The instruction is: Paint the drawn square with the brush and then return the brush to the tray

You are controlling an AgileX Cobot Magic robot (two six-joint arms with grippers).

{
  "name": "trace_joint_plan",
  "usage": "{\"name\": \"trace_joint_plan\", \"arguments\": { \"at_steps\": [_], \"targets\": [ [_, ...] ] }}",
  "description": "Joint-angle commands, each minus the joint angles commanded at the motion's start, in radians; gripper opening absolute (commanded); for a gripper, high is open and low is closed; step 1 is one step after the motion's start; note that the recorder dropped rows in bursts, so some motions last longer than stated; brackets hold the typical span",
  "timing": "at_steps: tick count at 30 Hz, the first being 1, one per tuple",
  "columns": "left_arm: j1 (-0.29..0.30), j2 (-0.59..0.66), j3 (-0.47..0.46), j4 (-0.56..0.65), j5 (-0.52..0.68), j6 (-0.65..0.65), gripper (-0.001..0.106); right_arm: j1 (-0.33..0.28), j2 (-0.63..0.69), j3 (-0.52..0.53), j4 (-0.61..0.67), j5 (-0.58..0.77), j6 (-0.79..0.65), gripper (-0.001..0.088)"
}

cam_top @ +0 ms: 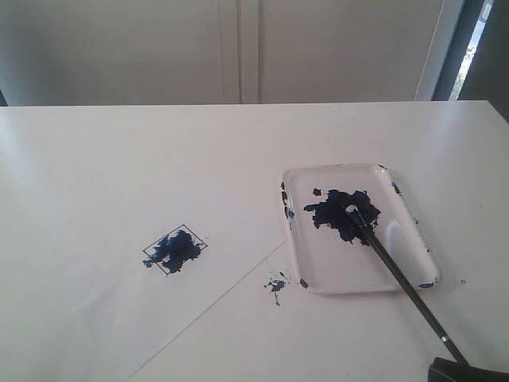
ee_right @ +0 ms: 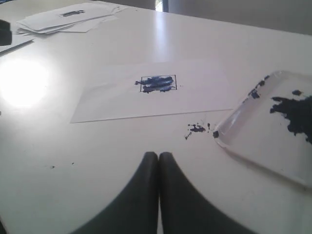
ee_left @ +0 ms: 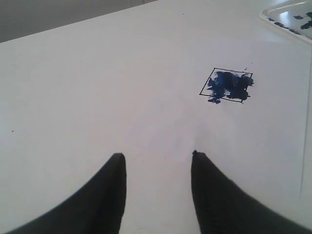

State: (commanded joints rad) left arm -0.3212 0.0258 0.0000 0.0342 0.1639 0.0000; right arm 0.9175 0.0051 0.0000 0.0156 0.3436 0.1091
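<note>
The drawn square [cam_top: 175, 249] on the white paper sheet [cam_top: 95, 310] is smeared dark blue inside. To its right stands the tray [cam_top: 370, 288], with a dark paint blob in it. The brush [cam_top: 406, 286] lies free, its tip in the blob and its black handle running over the tray's near rim toward the lower right. My left gripper [ee_left: 157, 156] hovers open over the paper, short of the square [ee_left: 226, 86], holding nothing. My right gripper [ee_right: 158, 155] is shut and empty above the bare table, near the tray [ee_right: 234, 146] and facing the square [ee_right: 158, 83]. The brush does not show in the right wrist view.
A small blue paint splatter [cam_top: 276, 285] marks the table between the paper's edge and the tray. A dark piece of the right arm [cam_top: 469, 372] sits at the lower right corner by the handle's end. Loose paper sheets [ee_right: 63, 19] lie at the table's left side.
</note>
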Motion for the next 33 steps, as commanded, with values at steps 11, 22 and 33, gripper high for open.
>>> {"name": "trace_joint_plan", "arguments": {
  "at_steps": [11,22,33],
  "targets": [
    [0.000,0.000,0.000,0.001,0.000,0.000,0.048,0.000,0.000,0.000,-0.002,0.000,-0.019,0.0000],
    [0.000,0.000,0.000,0.001,0.000,0.000,0.048,0.000,0.000,0.000,-0.002,0.000,-0.021,0.0000],
    [0.000,0.000,0.000,0.001,0.000,0.000,0.048,0.000,0.000,0.000,-0.002,0.000,-0.021,0.0000]
  ]
}}
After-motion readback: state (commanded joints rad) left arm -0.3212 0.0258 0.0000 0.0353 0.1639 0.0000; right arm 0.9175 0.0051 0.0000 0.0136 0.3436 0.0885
